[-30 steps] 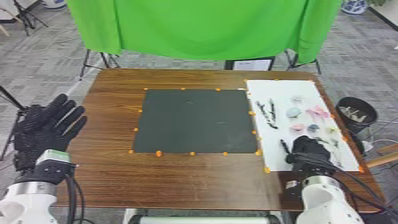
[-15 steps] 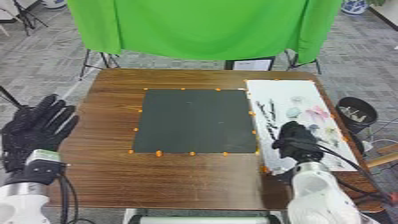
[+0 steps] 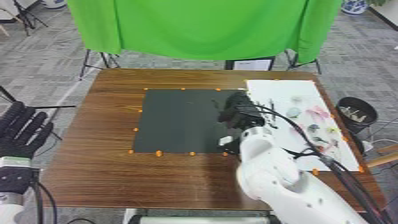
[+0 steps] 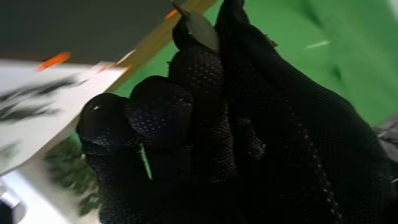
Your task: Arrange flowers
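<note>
My right hand (image 3: pixel 238 112) is over the right edge of the dark square mat (image 3: pixel 178 120), beside the white sheet (image 3: pixel 282 89). In the right wrist view, the fingers and thumb of my right hand (image 4: pixel 209 85) pinch a slim grey-green leaf (image 4: pixel 202 33) at their tips. On the white sheet lie a pink flower (image 3: pixel 318 114), a pale blue-green one (image 3: pixel 294 112) and several small pieces. Dark sprigs (image 4: pixel 37 92) rest on that sheet in the right wrist view. Off the table's left side, my left hand (image 3: pixel 19 131) is open with straight fingers.
Orange markers (image 3: pixel 159 153) line the mat and the sheet. A black bin (image 3: pixel 357 111) stands on the floor beyond the table's right edge. Behind the brown table (image 3: pixel 107 120) hangs a green cloth (image 3: pixel 204 30). The right forearm and its cables cross the sheet's near part.
My right hand has moved left and away from the robot, from the white sheet to the dark mat's edge. My left hand has shifted left and toward the robot.
</note>
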Available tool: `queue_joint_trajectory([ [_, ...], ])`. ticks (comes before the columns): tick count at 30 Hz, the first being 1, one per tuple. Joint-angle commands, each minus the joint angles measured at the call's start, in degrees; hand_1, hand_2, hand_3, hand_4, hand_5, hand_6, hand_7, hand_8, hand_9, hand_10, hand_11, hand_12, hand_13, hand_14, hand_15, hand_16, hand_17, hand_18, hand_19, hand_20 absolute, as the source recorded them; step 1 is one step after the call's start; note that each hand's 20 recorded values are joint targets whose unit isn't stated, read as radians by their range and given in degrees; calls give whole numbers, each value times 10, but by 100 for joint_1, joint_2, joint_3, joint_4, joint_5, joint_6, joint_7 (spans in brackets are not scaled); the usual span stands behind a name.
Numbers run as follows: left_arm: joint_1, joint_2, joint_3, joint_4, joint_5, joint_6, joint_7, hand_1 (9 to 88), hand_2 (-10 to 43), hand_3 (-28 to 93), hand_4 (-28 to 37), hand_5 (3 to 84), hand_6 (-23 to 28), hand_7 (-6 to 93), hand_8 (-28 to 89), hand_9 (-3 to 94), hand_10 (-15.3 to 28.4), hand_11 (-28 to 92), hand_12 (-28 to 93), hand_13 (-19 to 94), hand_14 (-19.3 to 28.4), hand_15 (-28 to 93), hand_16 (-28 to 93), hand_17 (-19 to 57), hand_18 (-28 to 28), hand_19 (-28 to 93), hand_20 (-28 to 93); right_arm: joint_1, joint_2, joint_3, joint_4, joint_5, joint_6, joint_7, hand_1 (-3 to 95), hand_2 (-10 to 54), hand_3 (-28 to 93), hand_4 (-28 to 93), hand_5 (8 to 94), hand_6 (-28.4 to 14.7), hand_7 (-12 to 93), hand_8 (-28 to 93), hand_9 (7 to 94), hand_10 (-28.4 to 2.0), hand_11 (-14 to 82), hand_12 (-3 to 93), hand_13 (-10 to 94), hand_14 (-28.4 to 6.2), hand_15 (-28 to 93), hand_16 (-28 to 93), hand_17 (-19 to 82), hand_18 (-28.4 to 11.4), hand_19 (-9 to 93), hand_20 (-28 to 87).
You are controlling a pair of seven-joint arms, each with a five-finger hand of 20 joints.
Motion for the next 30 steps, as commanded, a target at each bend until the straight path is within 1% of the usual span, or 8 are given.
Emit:
queue_joint_trajectory([
  [1,169,117,-75,-43,-182,48,152,261,148,729,-283,476,96,128,-69,400,159,190,134,283,168,372,-67,-68,166,398,127,962,-1148,-719,620,670,-93,333,455,-95,863,39,608,-22,760,273,852,-105,290,682,774,-96,577,604,466,-264,905,411],
  [6,183,253,-62,32,-525,40,283,260,148,730,-282,476,95,129,-70,400,159,190,134,283,167,372,-67,-68,166,398,127,1210,-1758,-1097,1200,886,-230,677,457,-95,862,35,608,-23,757,273,851,-103,294,675,777,-96,579,599,469,-266,909,400],
  [11,39,336,23,119,-653,145,163,260,147,732,-282,476,95,130,-70,400,158,189,134,283,167,372,-66,-68,166,398,127,1215,-2310,-1209,1638,1089,-99,1368,459,-95,863,25,609,-27,754,269,853,-102,296,663,781,-97,579,587,472,-271,913,388],
  [13,-43,386,120,144,-629,156,194,260,147,732,-283,476,95,129,-70,400,159,190,134,283,166,372,-66,-68,166,397,127,1236,-2443,-1276,1793,976,-66,1460,460,-95,864,23,610,-28,752,268,854,-101,297,656,785,-98,579,583,475,-275,915,383],
  [15,-246,438,183,199,-565,201,-70,260,147,732,-283,476,95,130,-70,401,158,190,134,284,167,373,-66,-69,166,397,127,1226,-2514,-1342,1955,833,64,1605,462,-95,865,14,611,-31,748,266,854,-99,300,648,788,-99,578,580,478,-278,917,376],
  [16,-152,424,190,162,-573,180,23,260,147,732,-283,476,95,130,-70,402,158,191,134,284,167,372,-66,-69,166,397,128,1159,-2586,-1278,2010,807,-71,1557,463,-95,867,9,611,-31,746,266,855,-97,301,644,789,-99,577,580,479,-279,919,372],
  [26,-469,423,556,247,-505,213,-81,260,147,734,-283,477,95,131,-71,402,156,193,134,285,166,373,-66,-68,166,395,128,1087,-2677,-1280,2331,464,-198,1511,507,-95,817,-118,621,-15,691,190,870,-92,277,580,796,-102,585,528,481,-274,930,331],
  [30,-415,387,511,221,-410,265,-127,260,147,733,-283,477,95,132,-71,402,157,192,134,285,167,374,-65,-69,166,395,129,1074,-2574,-1447,2375,-140,-415,1297,513,-95,768,-163,627,-17,667,176,878,-92,266,565,810,-113,600,447,492,-279,932,326],
])
